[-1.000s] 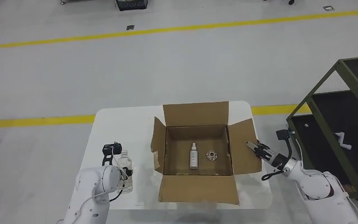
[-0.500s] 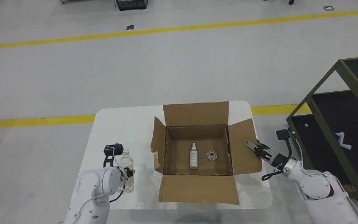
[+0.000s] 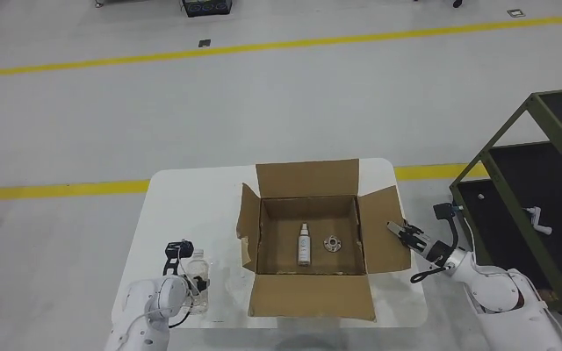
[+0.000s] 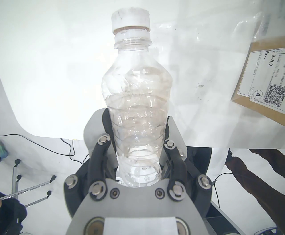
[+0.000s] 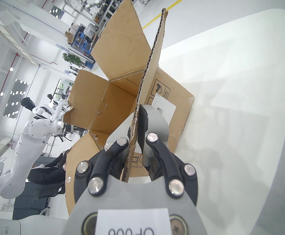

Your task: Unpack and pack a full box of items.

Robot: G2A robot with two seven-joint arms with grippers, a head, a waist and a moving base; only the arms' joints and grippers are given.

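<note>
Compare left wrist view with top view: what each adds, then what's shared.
Left wrist view adds: the left hand shut on the clear bottle, and a printed label on the cardboard box. Top view adds: a spray bottle and a round part inside the box, and the right hand at its right flap. Shared: bottle, box, white table.

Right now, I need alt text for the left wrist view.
The left gripper is shut on a clear plastic bottle with a white cap, the white table behind it. A labelled corner of the cardboard box lies nearby.
</note>
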